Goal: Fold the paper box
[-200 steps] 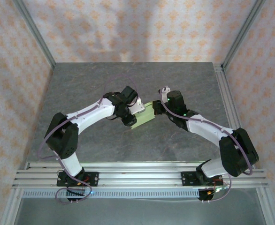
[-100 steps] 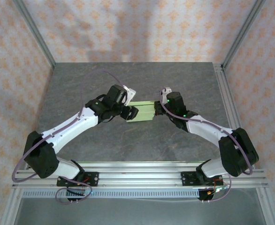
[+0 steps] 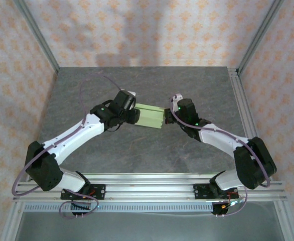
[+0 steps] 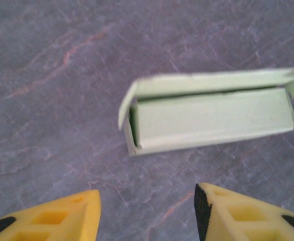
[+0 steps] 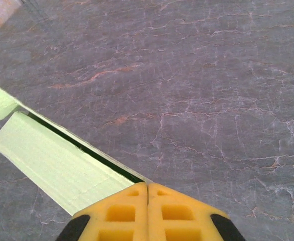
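Pale light-green card paper box (image 3: 150, 116) is held up above the middle of the grey marbled table (image 3: 137, 150), its right end pinched by the clenched right gripper (image 5: 147, 188), the left gripper (image 4: 146, 195) released, just beside its open left end.

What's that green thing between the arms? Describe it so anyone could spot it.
Above the grey marbled table, look between the left arm and right arm. The paper box is a long card sleeve, the only pale-green thing there.
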You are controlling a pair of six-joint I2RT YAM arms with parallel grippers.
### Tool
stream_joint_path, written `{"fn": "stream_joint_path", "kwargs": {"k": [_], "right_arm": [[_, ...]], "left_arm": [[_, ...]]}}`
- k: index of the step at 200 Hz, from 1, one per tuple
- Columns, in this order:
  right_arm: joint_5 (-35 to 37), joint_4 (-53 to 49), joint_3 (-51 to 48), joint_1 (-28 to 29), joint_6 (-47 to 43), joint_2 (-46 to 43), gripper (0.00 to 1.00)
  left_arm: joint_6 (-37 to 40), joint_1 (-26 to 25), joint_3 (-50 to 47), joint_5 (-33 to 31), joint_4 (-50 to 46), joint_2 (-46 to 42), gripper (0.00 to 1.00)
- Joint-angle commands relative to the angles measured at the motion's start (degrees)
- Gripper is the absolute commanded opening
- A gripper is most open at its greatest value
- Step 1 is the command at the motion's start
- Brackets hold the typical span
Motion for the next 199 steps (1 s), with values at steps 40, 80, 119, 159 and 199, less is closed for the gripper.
{"fn": "stream_joint_path", "kwargs": {"k": [40, 80, 119, 159, 199], "right_arm": [[0.18, -1.16, 2.35, 0.42, -2.41, -0.53, 0.00], [0.13, -1.78, 2.97, 0.47, -2.59, -0.22, 0.00], [0.21, -2.12, 3.71, 0.44, -1.82, 0.65, 0.00], [0.09, -2.57, 4.64, 0.46, -1.97, 1.67, 0.00], [0.00, -2.62, 5.08, 0.42, -1.73, 2.28, 0.00]], "left_arm": [[5.23, 5.78, 7.07, 0.21, -5.60, 7.59, 0.40], [5.32, 6.20, 8.07, 4.32, -5.47, 9.07, 0.37], [3.87, 6.18, 7.68, 6.43, -4.53, 7.32, 0.41], [3.87, 6.17, 7.80, 9.27, -4.86, 7.14, 0.42], [3.52, 6.13, 8.47, 10.24, -5.31, 10.36, 0.37]]}}
